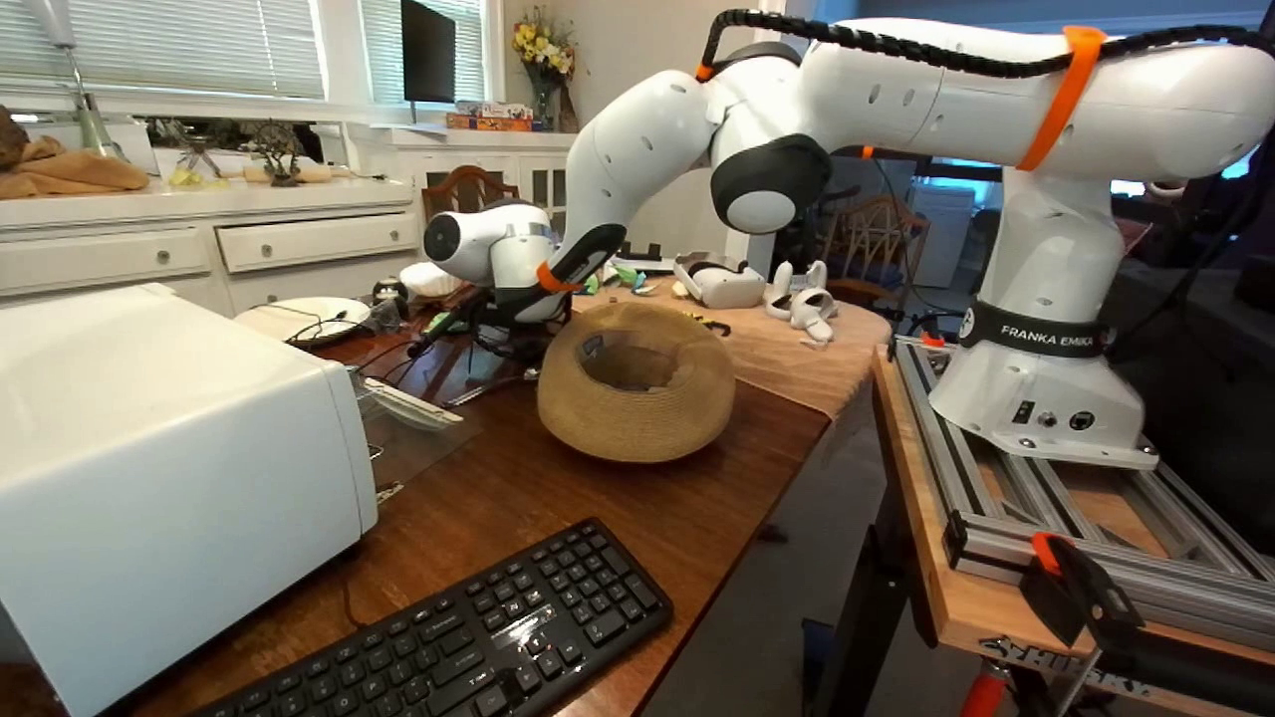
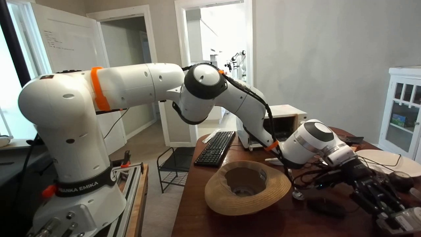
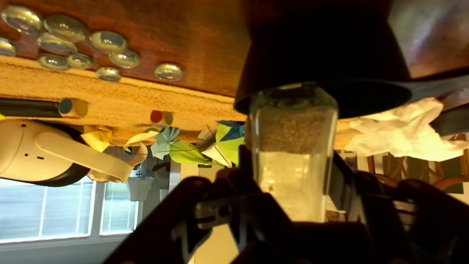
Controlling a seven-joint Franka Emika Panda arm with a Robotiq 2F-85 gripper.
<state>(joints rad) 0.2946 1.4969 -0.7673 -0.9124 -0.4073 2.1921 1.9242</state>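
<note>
In the wrist view, which stands upside down, my gripper (image 3: 292,161) is shut on a clear glass jar (image 3: 293,130). Brown grains fill the end away from my palm, and the rest of the glass looks pale and see-through. Close by that end is a black bowl (image 3: 322,55) on the table, its rim beside or behind the jar; whether they touch I cannot tell. My gripper (image 2: 394,217) appears low at the right in an exterior view, with the jar (image 2: 411,219) partly cut off by the frame edge. Elsewhere the arm largely hides the gripper.
A straw hat (image 1: 637,398) lies brim up on the table, near the keyboard (image 1: 498,617) and white microwave (image 1: 179,468). Glass beads (image 3: 108,41), a white headset (image 3: 36,150) and crumpled white paper (image 3: 406,128) surround the jar in the wrist view. A white plate (image 2: 388,159) sits behind the wrist.
</note>
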